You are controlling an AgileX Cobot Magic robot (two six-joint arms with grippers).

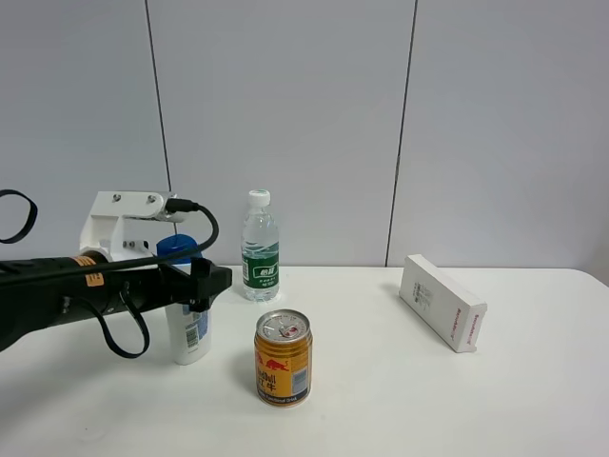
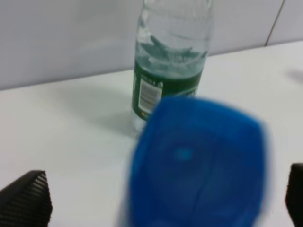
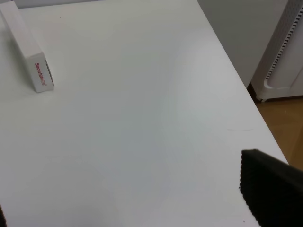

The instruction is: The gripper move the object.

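White shampoo bottle with blue cap, standing upright on the white table at the left of the exterior view; its opaque wall hides whatever it holds. The left gripper reaches in from the left at the level of the bottle's upper body, just under the cap. In the left wrist view the blurred cap lies between the two black fingers, with a clear gap on each side: jaws spread, nothing grasped.

Behind the shampoo bottle, near the wall, stands a clear water bottle with a white cap and green label; its contents look transparent, but the fill level cannot be told. In front and to the right, apart from both bottles, stands a gold drink can, its pull tab flat on the lid. A white carton with red lettering lies tilted further right, closed.

The right gripper appears only in its own wrist view, above bare table near the edge, fingers wide apart and empty.
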